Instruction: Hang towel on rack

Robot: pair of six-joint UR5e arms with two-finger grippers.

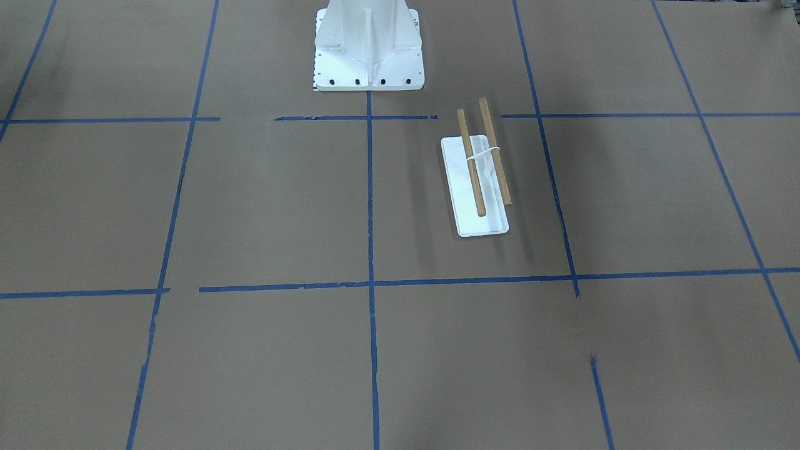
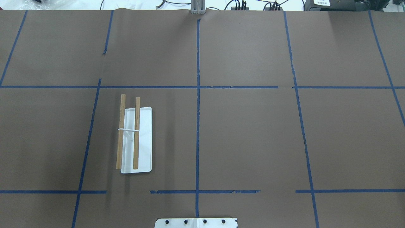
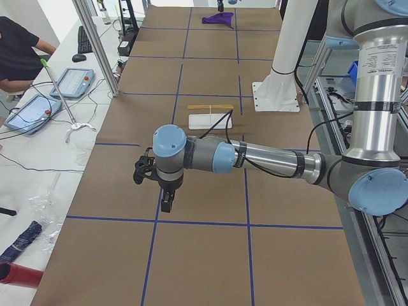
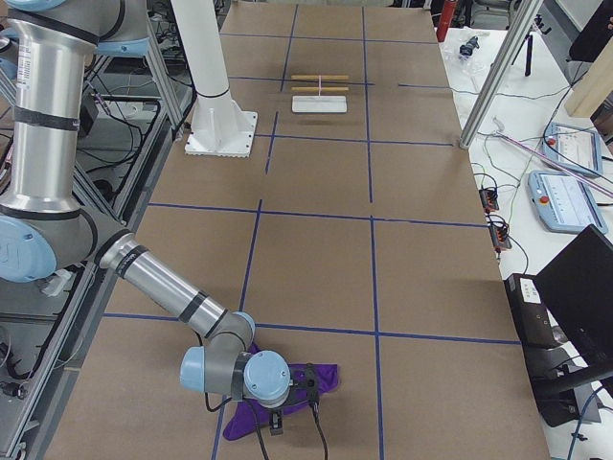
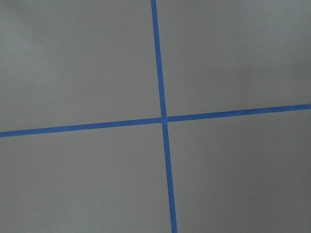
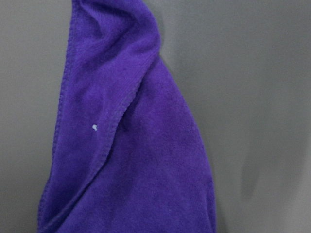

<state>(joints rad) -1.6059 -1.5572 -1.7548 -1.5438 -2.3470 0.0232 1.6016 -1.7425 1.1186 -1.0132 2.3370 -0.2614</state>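
- step in hand, as i judge it: the pick-up. nothing hangs on the rack (image 2: 136,148) yet, and the towel (image 6: 146,160) lies crumpled on the brown table (image 2: 253,126).
- where the towel is: at the bottom of the exterior right view, just left of centre, directly under my right gripper (image 4: 276,424). my right wrist view is filled with its purple pile, a stitched edge running down the left side.
- my right fingers: i cannot tell whether they are spread or together, only that they are not closed on the cloth. only a side view shows them, and the wrist view shows none.
- my left gripper (image 3: 166,205) hangs over bare paper near a blue tape crossing, in the centre-left of the exterior left view. whether those fingers are apart or together i cannot tell either.
- the rack stands in the lower left of the overhead view, well apart from the towel, which lies outside that frame.
- next move, by my guess: pinch a fold or the stitched edge, lift it free, then carry it far across, perhaps passing it to my left side, and drape it over the two dowels.
- containers: only the rack's shallow white base (image 2: 145,139). on it i see the wire support bearing the dowels, no cloth.
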